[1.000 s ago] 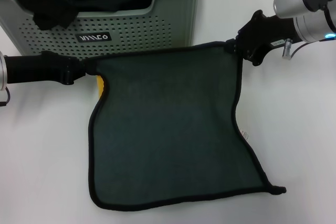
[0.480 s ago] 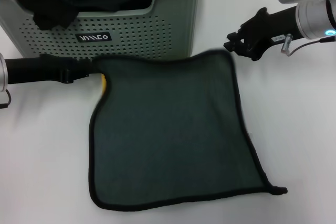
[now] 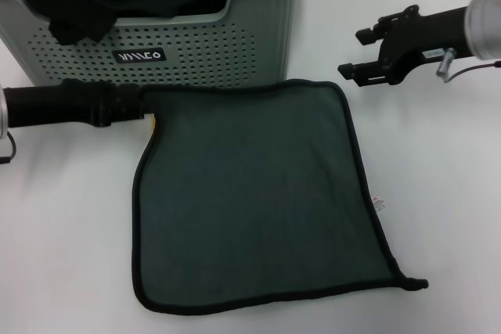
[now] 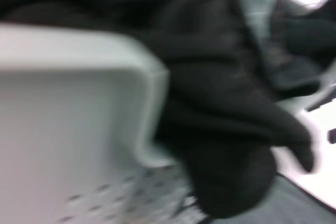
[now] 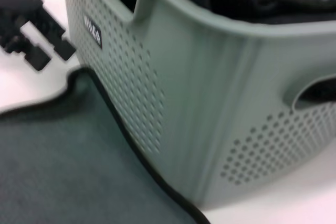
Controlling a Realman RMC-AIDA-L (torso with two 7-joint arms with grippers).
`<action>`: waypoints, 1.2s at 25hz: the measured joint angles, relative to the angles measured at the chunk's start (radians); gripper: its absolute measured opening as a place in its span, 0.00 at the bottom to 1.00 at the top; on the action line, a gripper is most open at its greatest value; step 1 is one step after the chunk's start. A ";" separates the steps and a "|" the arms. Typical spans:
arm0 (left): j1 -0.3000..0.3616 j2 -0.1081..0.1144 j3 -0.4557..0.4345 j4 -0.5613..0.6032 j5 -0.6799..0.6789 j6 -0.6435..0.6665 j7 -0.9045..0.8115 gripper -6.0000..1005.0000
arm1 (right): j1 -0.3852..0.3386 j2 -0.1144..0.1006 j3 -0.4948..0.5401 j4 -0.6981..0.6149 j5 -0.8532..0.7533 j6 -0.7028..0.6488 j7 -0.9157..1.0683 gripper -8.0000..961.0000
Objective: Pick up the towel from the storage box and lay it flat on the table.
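We see the towel [image 3: 254, 193] spread dark-side up; our right gripper [image 3: 365, 54] hangs spread apart just beyond its corner, our left gripper [image 3: 129, 104] is opening at another corner.

storage box [image 3: 235, 44] label [image 3: 140, 56], lettering unreadable

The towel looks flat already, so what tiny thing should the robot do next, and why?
Probably open the left end effector and draw it away. The towel lies spread, dark face up, on the table in front of the storage box. The right end effector is open and clear of it, but the left one sits at the towel's corner.
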 joint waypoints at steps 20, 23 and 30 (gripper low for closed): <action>0.082 0.005 0.097 0.011 -0.373 0.596 0.541 0.58 | -0.214 -0.007 0.069 0.056 0.689 -0.634 -0.393 0.88; 0.076 0.015 0.094 -0.009 -0.381 0.597 0.550 0.59 | -0.191 -0.004 0.103 0.118 0.700 -0.697 -0.435 0.88; 0.086 0.035 0.090 -0.041 -0.439 0.596 0.553 0.60 | -0.186 -0.001 0.111 0.158 0.736 -0.727 -0.485 0.88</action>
